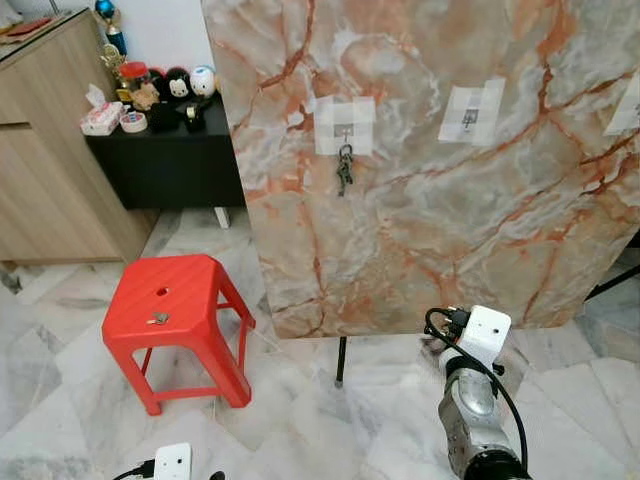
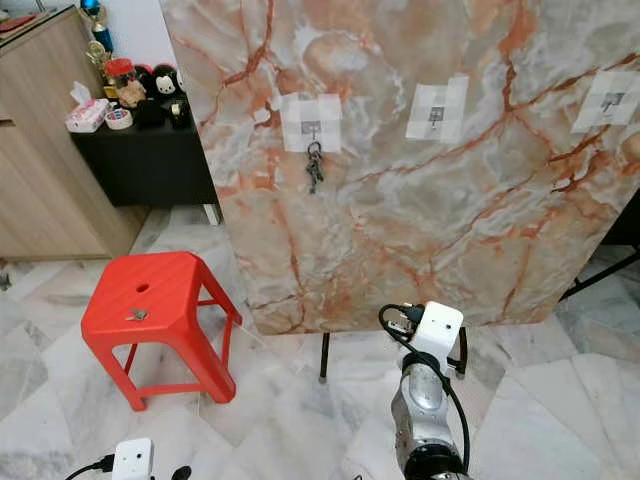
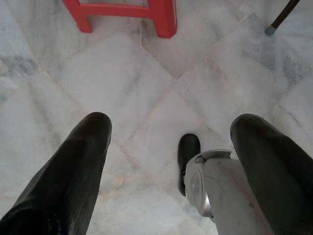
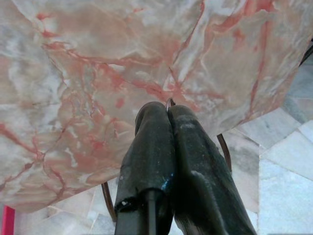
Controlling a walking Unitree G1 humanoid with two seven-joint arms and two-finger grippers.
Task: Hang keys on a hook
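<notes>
On the marble-patterned panel point(image 1: 430, 170) standing upright ahead of the robot, a bunch of keys point(image 1: 344, 168) hangs from the leftmost hook point(image 1: 345, 130), which is fixed under a square of translucent tape. The keys hang straight down, long axis vertical, resting against the panel face. A second hook point(image 1: 470, 115) to its right carries nothing. A small metallic item point(image 1: 158, 319) lies on the seat of the red plastic stool point(image 1: 170, 300) to the left of the panel; it is too small to identify.

The right pincer point(image 4: 168, 115) points at the lower part of the panel, its two black fingers pressed together; a thin sliver of metal shows at the tips, too slight to name. The hung keys lie up and to the left of it, well apart. The left pincer point(image 3: 168, 142) hangs low, aimed at the marble floor point(image 3: 146, 78) near a stool leg, fingers spread wide and holding nothing.

Judgement: one set of keys appears already hung. If the stool item is another key, the left arm is the nearer to it.
</notes>
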